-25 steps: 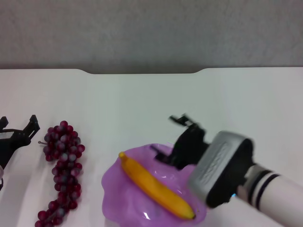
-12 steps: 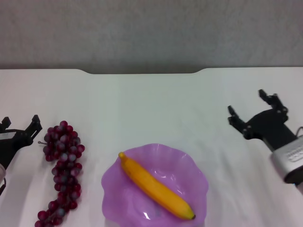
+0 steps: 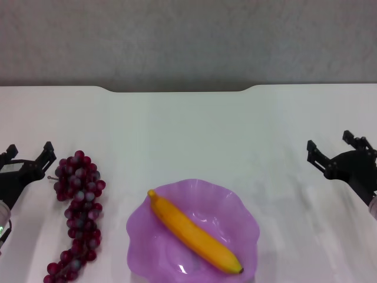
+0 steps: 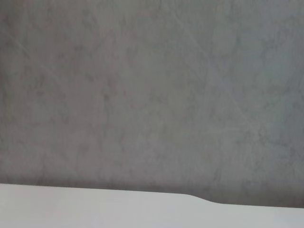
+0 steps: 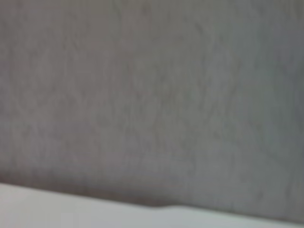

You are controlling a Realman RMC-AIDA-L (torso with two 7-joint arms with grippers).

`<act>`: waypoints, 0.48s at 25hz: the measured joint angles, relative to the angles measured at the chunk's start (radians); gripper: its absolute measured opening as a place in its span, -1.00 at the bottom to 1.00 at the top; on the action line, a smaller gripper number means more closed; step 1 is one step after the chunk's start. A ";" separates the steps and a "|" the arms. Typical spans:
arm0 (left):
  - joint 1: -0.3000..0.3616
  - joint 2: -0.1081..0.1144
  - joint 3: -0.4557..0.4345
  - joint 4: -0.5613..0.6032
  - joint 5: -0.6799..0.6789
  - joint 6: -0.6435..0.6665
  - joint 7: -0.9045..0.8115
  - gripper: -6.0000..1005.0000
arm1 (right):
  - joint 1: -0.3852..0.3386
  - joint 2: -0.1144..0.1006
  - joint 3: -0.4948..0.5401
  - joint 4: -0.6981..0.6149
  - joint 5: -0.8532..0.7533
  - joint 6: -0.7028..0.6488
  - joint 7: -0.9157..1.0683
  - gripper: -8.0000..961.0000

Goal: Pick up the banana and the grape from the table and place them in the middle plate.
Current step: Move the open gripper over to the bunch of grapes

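Withdrawn rightward, right claw (image 3: 339, 152) sits apart from banana (image 3: 194, 232).

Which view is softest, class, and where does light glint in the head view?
Right wrist view: softest, grey wall and table edge smeared. Left wrist view: crisper table edge. Head view: evenly lit, small glints on the middle plate beside the banana; faint shadows.

Even, soft light falls on the white worktop (image 3: 188, 130), which looks bright and nearly washed out, with only faint shadows beside the middle plate (image 3: 247, 236). A small glint shows on the plate's inner floor. The right wrist view is blurred, the left wrist view sharper.
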 joint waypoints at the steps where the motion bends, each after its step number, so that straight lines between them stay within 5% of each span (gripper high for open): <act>1: 0.000 0.000 0.004 0.000 0.003 -0.001 -0.006 0.72 | 0.012 -0.001 -0.006 -0.013 0.000 0.018 0.021 0.84; 8: 0.004 0.023 0.087 0.078 0.017 0.002 -0.137 0.72 | 0.032 0.001 -0.035 -0.060 0.000 0.074 0.025 0.84; 12: 0.076 0.061 0.082 0.304 0.125 -0.053 -0.163 0.72 | 0.033 0.000 -0.036 -0.063 -0.001 0.098 0.025 0.84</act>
